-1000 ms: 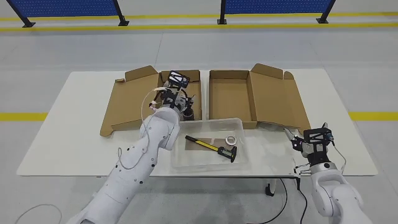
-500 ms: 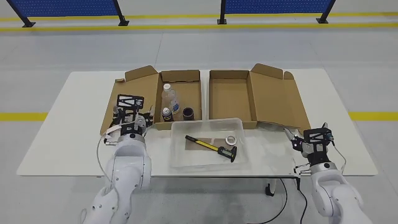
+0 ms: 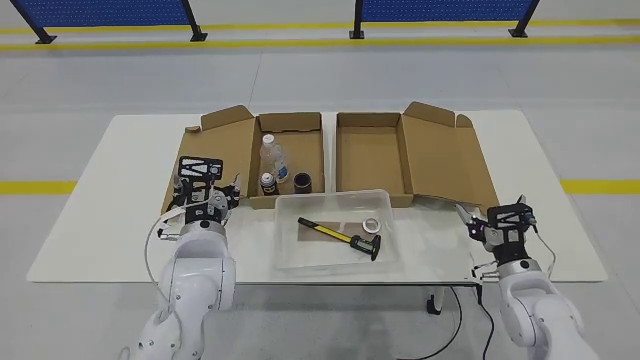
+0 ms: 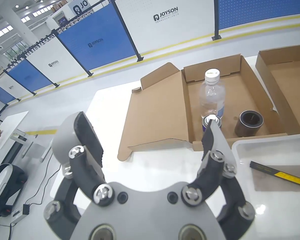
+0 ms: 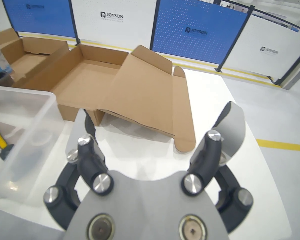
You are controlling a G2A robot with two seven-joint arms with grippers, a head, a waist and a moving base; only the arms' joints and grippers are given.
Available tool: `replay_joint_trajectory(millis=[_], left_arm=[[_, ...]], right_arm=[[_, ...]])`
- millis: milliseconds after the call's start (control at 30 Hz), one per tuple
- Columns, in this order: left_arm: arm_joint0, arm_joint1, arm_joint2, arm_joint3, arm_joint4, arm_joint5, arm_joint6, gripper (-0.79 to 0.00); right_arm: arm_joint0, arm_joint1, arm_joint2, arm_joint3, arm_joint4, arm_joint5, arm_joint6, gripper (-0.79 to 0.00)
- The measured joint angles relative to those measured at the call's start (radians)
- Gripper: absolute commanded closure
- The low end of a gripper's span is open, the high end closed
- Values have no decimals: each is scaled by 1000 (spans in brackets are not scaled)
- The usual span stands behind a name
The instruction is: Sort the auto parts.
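Left arm's backed right out of the left cardboard box (image 4: pixel 165 106) since a second ago; the left gripper (image 4: pixel 145 121) now hangs over the table (image 3: pixel 110 210) near its front-left edge, jaws spread wide, nothing in them; right gripper (image 5: pixel 156 109) hasn't budged at the front-right corner, also wide open and carrying nothing; bottle (image 4: pixel 212 96), small can (image 3: pixel 267 182) and dark sleeve (image 4: pixel 248 123) stand together in that left box; hammer (image 3: pixel 340 237) and a white ring (image 3: pixel 371 225) lie in the clear bin (image 3: pixel 330 196) just in front of the boxes

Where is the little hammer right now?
In the top view, the hammer lies inside the clear plastic bin at the front middle of the table, with a small white ring beside its head.
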Motion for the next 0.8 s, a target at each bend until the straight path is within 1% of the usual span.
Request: replay_joint_trajectory(millis=[100, 267, 367, 533, 600, 733, 800], left_arm=[[0, 0, 0, 0, 0, 0, 0, -785], [0, 0, 0, 0, 0, 0, 0, -785], [0, 0, 0, 0, 0, 0, 0, -785], [0, 0, 0, 0, 0, 0, 0, -785], [0, 0, 0, 0, 0, 0, 0, -785], [0, 0, 0, 0, 0, 0, 0, -785], [0, 0, 0, 0, 0, 0, 0, -785]], right_arm=[[49, -3, -31, -24, 41, -55, 43, -785], [171, -10, -122, -49, 110, -146, 176, -785], [262, -15, -173, -25, 172, -199, 287, -785], [402, -24, -246, 20, 301, -248, 476, -785], [439, -27, -271, 40, 342, -260, 535, -785], [505, -31, -331, 87, 401, -323, 656, -785], [527, -32, -354, 101, 416, -352, 695, -785]])
